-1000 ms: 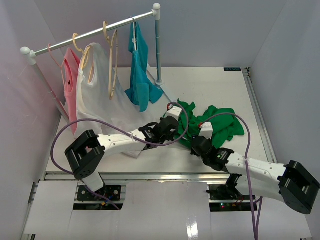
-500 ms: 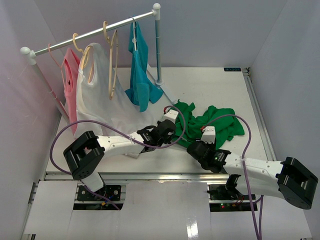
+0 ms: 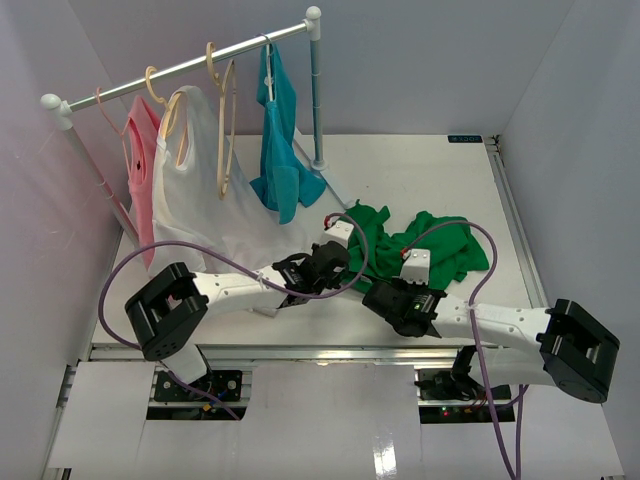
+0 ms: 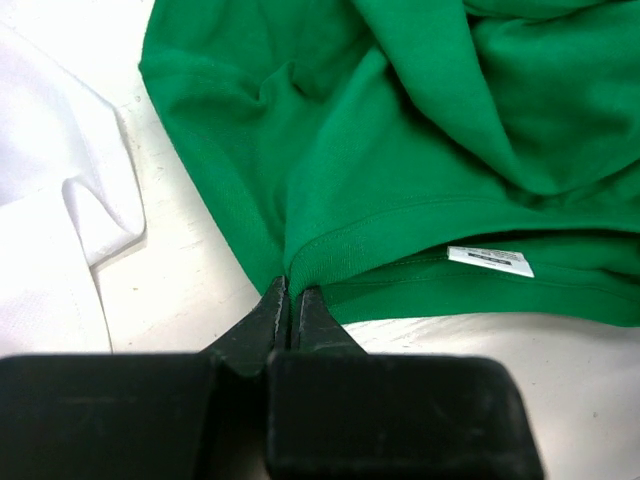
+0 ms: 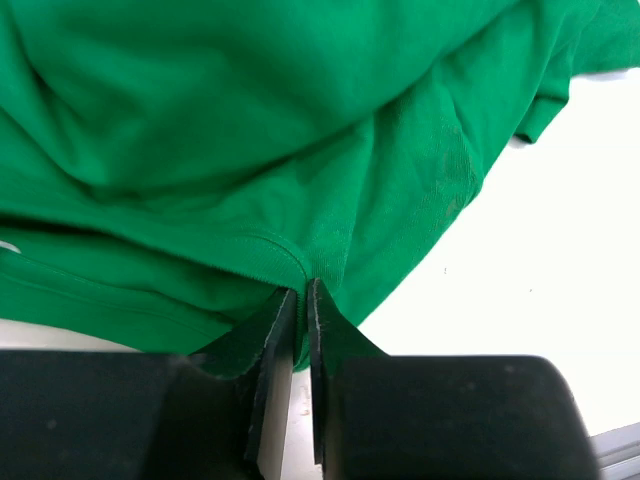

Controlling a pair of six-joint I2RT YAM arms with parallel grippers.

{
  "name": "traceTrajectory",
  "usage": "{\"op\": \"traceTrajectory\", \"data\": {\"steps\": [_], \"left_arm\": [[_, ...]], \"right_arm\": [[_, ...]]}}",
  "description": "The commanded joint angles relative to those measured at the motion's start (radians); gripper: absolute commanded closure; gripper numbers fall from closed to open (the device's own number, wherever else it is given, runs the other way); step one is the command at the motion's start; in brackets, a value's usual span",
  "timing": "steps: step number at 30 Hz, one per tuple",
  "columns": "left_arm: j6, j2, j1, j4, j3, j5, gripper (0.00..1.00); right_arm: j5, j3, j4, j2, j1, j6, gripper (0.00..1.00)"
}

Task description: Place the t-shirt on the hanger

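Observation:
The bright green t-shirt (image 3: 425,245) lies crumpled on the table right of centre. My left gripper (image 3: 350,264) is at its left edge, shut on a ribbed hem fold (image 4: 330,250) beside a white label (image 4: 490,260). My right gripper (image 3: 398,284) is at the shirt's near edge, shut on a fold of green cloth (image 5: 320,240). In the wrist views both gripper tips, left (image 4: 293,292) and right (image 5: 303,292), pinch the cloth low over the table. The empty beige hanger (image 3: 225,130) hangs on the rail, between the white shirt and the teal shirt.
A clothes rail (image 3: 190,65) crosses the back left on a post (image 3: 316,100). It carries a pink shirt (image 3: 140,170), a white shirt (image 3: 195,200) whose hem reaches the table near my left arm, and a teal t-shirt (image 3: 280,140). The white shirt also shows in the left wrist view (image 4: 50,210).
The right gripper has moved a little way, and the left gripper slightly nearer. The left keeps its hold, and the right has closed on the green t-shirt's near edge.

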Motion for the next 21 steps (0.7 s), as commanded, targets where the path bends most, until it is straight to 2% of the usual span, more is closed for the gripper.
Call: {"op": "traceTrajectory", "data": {"steps": [1,7,8,11,13,14,16,21], "left_arm": [[-0.027,-0.098,0.005,0.012,-0.024,-0.027,1.0],[-0.071,-0.227,0.005,-0.013,-0.036,-0.014,1.0],[-0.083,-0.251,0.005,-0.019,-0.037,-0.008,0.98],[-0.107,-0.31,0.005,-0.022,-0.05,0.013,0.78],[-0.105,-0.364,0.005,-0.025,-0.054,0.027,0.51],[-0.103,-0.378,0.005,-0.029,-0.048,0.029,0.45],[-0.102,-0.405,0.005,-0.054,-0.021,0.022,0.37],[-0.103,-0.452,0.005,-0.224,0.099,-0.037,0.31]], "right_arm": [[0.093,0.091,-0.11,-0.002,0.01,0.061,0.91],[0.029,0.196,-0.127,-0.115,0.009,-0.119,0.92],[0.015,0.214,-0.11,-0.133,0.007,-0.157,0.92],[-0.028,0.249,-0.047,-0.191,-0.007,-0.306,0.92],[-0.091,0.262,0.039,-0.215,-0.025,-0.442,0.92],[-0.103,0.254,0.086,-0.227,-0.026,-0.49,0.92],[-0.131,0.246,0.156,-0.249,-0.035,-0.558,0.92],[-0.183,0.234,0.186,-0.279,-0.045,-0.591,0.92]]}}
